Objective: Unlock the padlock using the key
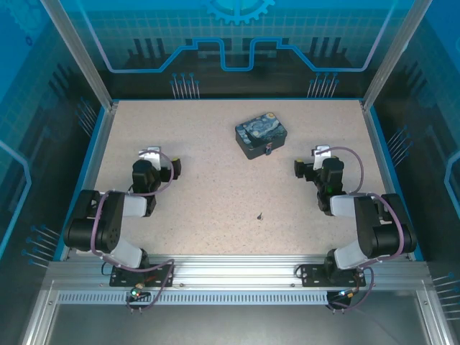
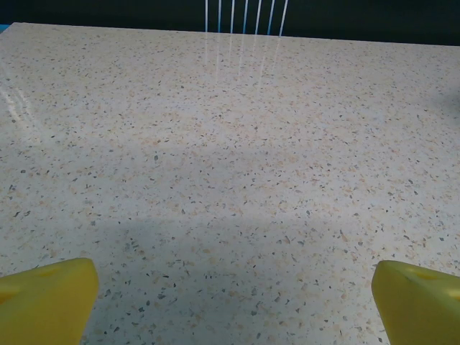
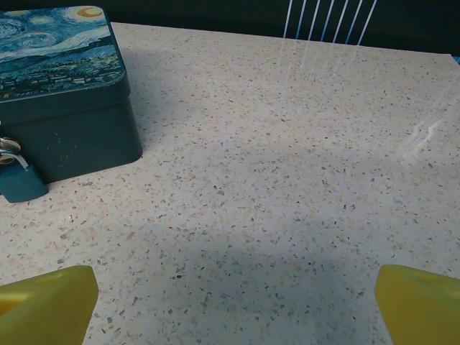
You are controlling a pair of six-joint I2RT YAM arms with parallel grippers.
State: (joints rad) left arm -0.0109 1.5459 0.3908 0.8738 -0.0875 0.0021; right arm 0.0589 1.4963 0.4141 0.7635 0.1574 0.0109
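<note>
Against the painted box point(image 1: 262, 134) sits the tiny padlock point(image 1: 267, 149), and the key point(image 1: 259, 215) lies alone on the bench point(image 1: 201, 208). Left claw point(image 2: 233, 298) and right claw point(image 3: 233, 298) are wide open, holding nothing.

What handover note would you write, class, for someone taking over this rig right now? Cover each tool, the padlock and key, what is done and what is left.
Left tool: open, empty, over bare table.
Right tool: open, empty, with the starry-night box ahead to its left.
Padlock: hangs at the box's near face.
Key: lies loose on the table between the arms, nearer them than the box.
Done: nothing yet; the key is not picked up and the padlock looks unopened.
Left: grasp the key, steady the padlock, insert, turn, free the shackle.
</note>
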